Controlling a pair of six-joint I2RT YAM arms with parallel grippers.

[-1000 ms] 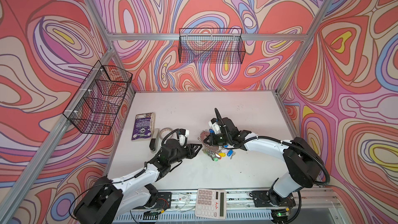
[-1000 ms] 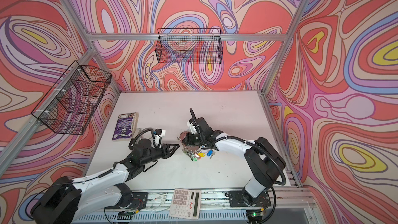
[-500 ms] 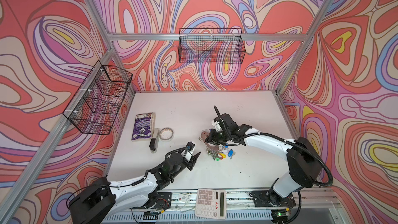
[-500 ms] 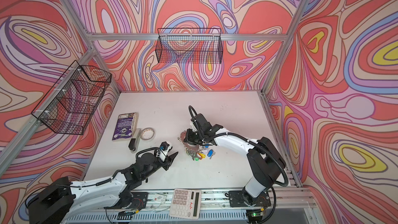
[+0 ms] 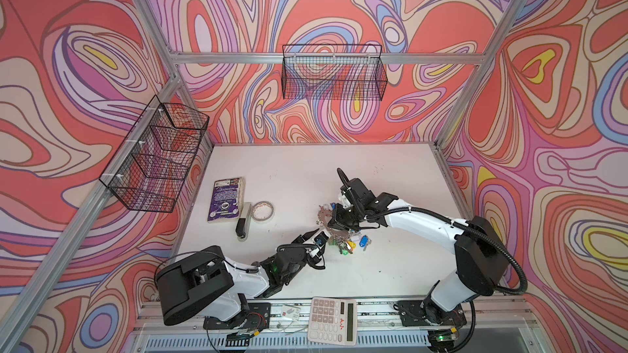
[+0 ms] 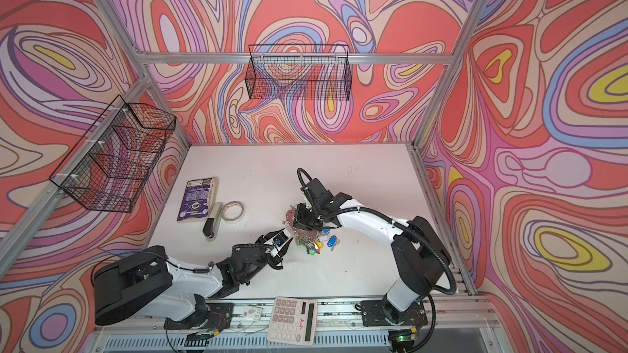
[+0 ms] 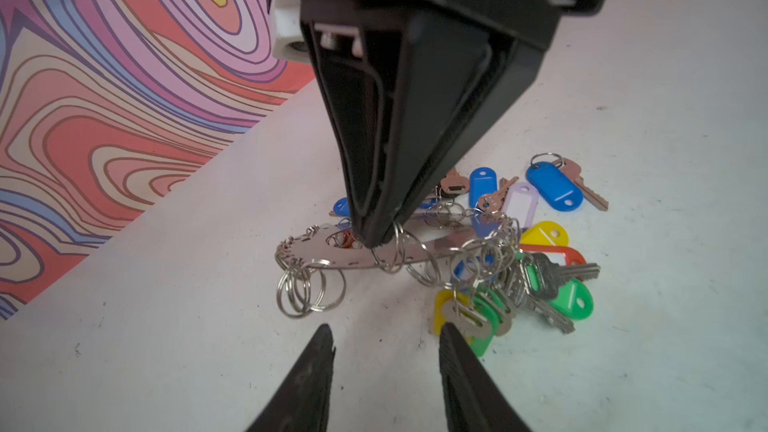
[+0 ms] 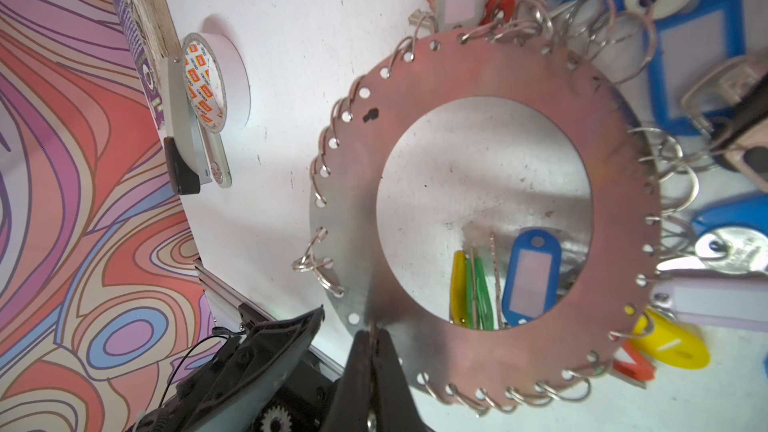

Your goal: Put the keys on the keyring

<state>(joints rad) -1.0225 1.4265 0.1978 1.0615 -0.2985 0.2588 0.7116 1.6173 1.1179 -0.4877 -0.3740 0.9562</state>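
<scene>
Clearly flat, round metal keyring (image 8: 478,72) — perforated rim.

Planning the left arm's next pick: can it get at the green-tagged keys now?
Perhaps, but it's tight: the open left gripper points at the green-tagged keys but the right gripper, pinching the keyring, is close in front of it.

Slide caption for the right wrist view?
Right gripper pinches the keyring by its rim; tagged keys hang from its small rings, tape roll beyond.
</scene>
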